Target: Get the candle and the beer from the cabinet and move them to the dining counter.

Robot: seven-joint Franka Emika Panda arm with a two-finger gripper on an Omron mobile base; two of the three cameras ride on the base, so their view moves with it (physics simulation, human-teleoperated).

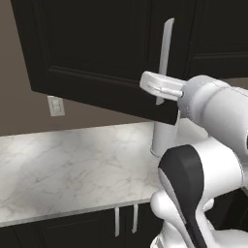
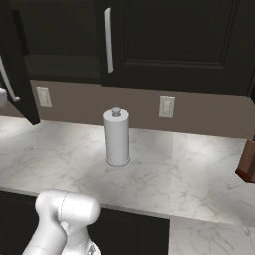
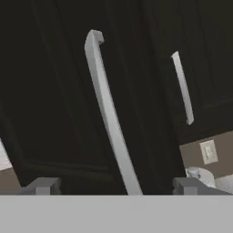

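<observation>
The cabinet [image 1: 97, 53] is black with panelled doors, and its left door [image 2: 15, 64] stands swung out from the front. My gripper [image 3: 114, 186] is open, with that door's long silver bar handle [image 3: 109, 123] running up between the two finger tips, nearer the right one. In the left base view the hand [image 1: 157, 87] sits against the lower part of the same handle [image 1: 166, 48]. The candle and the beer are hidden, and the dining counter is out of view.
A white paper towel roll [image 2: 116, 137] stands on the narrow marble worktop [image 2: 189, 174] below the cabinet. The neighbouring door has its own handle [image 2: 107, 42]. Wall outlets [image 2: 167, 105] sit on the brown backsplash. A brown knife block [image 2: 247, 159] is at the right edge.
</observation>
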